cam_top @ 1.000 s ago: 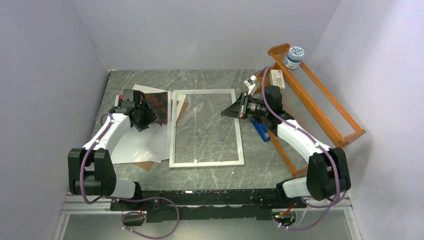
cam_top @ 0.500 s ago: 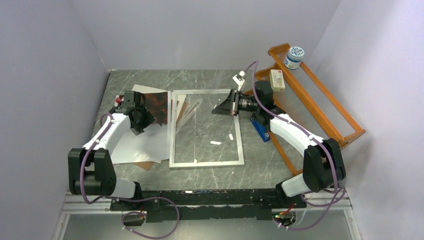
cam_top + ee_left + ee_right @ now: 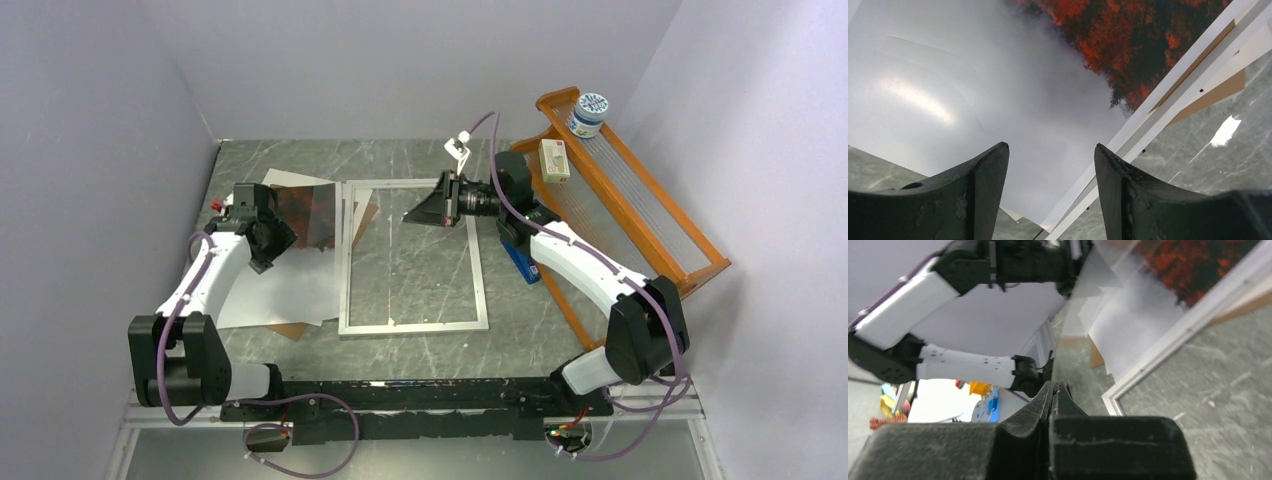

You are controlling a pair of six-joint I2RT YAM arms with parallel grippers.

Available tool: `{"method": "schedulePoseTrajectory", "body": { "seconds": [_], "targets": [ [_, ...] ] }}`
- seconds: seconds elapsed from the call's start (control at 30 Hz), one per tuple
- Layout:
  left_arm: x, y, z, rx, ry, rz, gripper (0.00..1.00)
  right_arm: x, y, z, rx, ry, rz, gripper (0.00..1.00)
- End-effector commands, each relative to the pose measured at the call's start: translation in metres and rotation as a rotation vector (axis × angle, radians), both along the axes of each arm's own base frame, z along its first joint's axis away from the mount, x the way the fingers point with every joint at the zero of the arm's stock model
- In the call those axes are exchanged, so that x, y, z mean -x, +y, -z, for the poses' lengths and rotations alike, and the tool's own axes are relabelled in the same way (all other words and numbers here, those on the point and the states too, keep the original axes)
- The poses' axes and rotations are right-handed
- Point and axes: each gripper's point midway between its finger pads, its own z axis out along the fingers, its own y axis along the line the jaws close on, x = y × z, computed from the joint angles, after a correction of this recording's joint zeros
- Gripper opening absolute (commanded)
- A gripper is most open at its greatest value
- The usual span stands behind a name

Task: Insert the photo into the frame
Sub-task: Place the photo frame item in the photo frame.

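While left jaws hang released over photo [image 3: 998,90], lying on sheets [image 3: 270,295] just left of frame [image 3: 345,270], right jaws pinch what looks like clear pane [image 3: 1060,355]. Risk: edge grip slips, pane drops; glossy photo may skid.

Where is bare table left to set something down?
Bare marble between the near rim of the frame and the arm bases, and the strip behind its far rim. Crowded left, with the photo and white sheets; right, by the orange rack.
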Motion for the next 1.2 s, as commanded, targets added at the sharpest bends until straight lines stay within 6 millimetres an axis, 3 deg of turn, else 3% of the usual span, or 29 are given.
{"method": "schedulePoseTrajectory", "body": {
  "seconds": [0.0, 0.3, 0.43, 0.7, 0.83, 1.17],
  "targets": [
    [0.005, 0.012, -0.009, -0.009, -0.032, -0.060, 0.69, -0.021, -0.013, 0.055, 0.063, 0.073, 0.122, 0.00],
    [-0.001, -0.006, 0.002, 0.071, -0.032, 0.027, 0.68, -0.038, -0.052, 0.161, 0.132, 0.288, 0.314, 0.00],
    [-0.011, -0.027, 0.010, 0.156, -0.039, 0.139, 0.64, -0.037, -0.066, 0.188, 0.172, 0.328, 0.342, 0.00],
    [-0.025, -0.066, 0.010, 0.313, -0.129, 0.336, 0.65, -0.036, -0.085, 0.213, 0.235, 0.325, 0.396, 0.00],
    [-0.028, -0.078, 0.015, 0.362, -0.114, 0.408, 0.71, -0.035, -0.091, 0.216, 0.236, 0.317, 0.403, 0.00],
    [-0.034, -0.112, 0.031, 0.396, -0.052, 0.517, 0.71, -0.036, -0.096, 0.225, 0.238, 0.322, 0.379, 0.00]
  ]
}}
